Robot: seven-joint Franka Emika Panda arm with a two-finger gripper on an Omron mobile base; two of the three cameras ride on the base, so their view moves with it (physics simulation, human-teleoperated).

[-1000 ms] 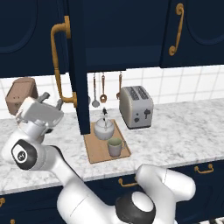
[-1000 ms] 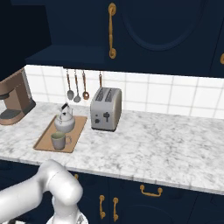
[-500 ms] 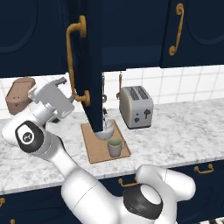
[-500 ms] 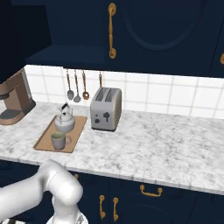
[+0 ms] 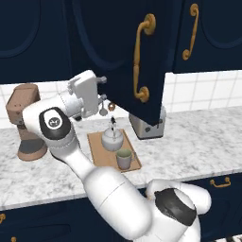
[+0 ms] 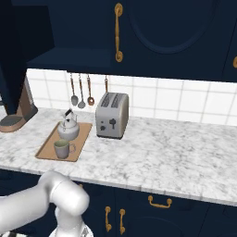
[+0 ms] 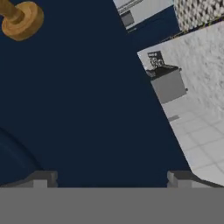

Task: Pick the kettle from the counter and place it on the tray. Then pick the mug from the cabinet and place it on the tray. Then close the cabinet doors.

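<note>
Left base view has the gripper (image 5: 100,90) wide open and empty against the half-swung door (image 5: 118,52), above the tray (image 5: 97,153). Kettle (image 5: 112,139) and mug (image 5: 124,159) sit on that tray (directly under the door). If the fingers slide off the panel, the door could stay ajar, or the arm could drop onto the kettle.

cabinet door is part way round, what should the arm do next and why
Probably keep pushing the cabinet door toward shut. The kettle and mug already sit on the tray, so only the closing is left. The open gripper is up against the door's navy panel, and the door still stands out from the cabinet front.
</note>
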